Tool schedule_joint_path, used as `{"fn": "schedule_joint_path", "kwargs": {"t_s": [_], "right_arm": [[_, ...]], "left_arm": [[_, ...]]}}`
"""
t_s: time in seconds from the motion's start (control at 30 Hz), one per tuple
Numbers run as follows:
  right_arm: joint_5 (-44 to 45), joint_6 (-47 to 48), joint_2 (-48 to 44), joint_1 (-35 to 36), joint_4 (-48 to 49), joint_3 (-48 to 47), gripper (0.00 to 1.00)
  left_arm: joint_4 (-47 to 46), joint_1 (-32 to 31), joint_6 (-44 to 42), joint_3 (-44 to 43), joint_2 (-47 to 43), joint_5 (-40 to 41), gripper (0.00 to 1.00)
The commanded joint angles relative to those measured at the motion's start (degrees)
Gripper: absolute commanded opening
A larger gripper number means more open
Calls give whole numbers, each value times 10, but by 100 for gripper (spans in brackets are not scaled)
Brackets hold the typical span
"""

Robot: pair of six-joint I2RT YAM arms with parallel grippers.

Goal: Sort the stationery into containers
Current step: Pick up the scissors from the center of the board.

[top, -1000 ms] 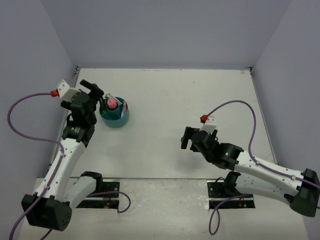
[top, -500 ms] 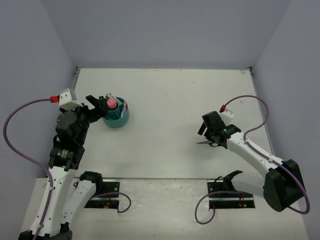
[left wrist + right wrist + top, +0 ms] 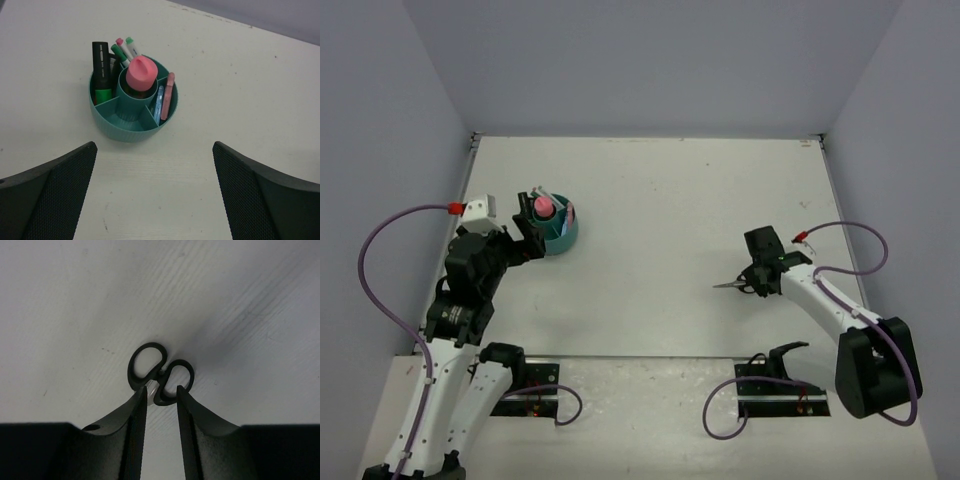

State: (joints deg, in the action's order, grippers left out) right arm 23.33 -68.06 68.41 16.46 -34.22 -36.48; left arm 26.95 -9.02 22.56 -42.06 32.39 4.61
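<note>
The small black-handled scissors point(image 3: 728, 286) lie on the table at the right, blade tip pointing left. My right gripper point(image 3: 756, 281) stands over their handle end. In the right wrist view the jaws of my right gripper point(image 3: 161, 391) are part open over the scissors point(image 3: 162, 374) just below the two loops. The round teal organiser point(image 3: 560, 238) holds a pink stubby tube point(image 3: 141, 72), a green highlighter point(image 3: 102, 70), thin pens point(image 3: 125, 47) and pink and blue pens point(image 3: 167, 95). My left gripper point(image 3: 532, 238) hovers just near-left of the organiser point(image 3: 131, 136), wide open and empty point(image 3: 154, 150).
White tabletop point(image 3: 660, 200) enclosed by grey walls on three sides. Purple cables loop off both arms. The arm bases are mounted at the near edge.
My right arm swung right and down over the scissors and its jaws closed from wide to narrow above them. My left arm drew back toward the near left of the organiser.
</note>
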Motion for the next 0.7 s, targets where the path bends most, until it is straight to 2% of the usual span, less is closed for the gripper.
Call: {"fn": "schedule_joint_path", "kwargs": {"t_s": [0.0, 0.2, 0.67], "right_arm": [[-3, -111, -21, -15, -46, 17, 32], [-9, -147, -36, -18, -66, 27, 31], [-32, -151, 68, -32, -65, -18, 31]], "left_arm": [[-7, 3, -23, 7, -23, -17, 100], [-14, 3, -23, 14, -39, -18, 100], [-14, 1, -24, 15, -51, -22, 100]]}}
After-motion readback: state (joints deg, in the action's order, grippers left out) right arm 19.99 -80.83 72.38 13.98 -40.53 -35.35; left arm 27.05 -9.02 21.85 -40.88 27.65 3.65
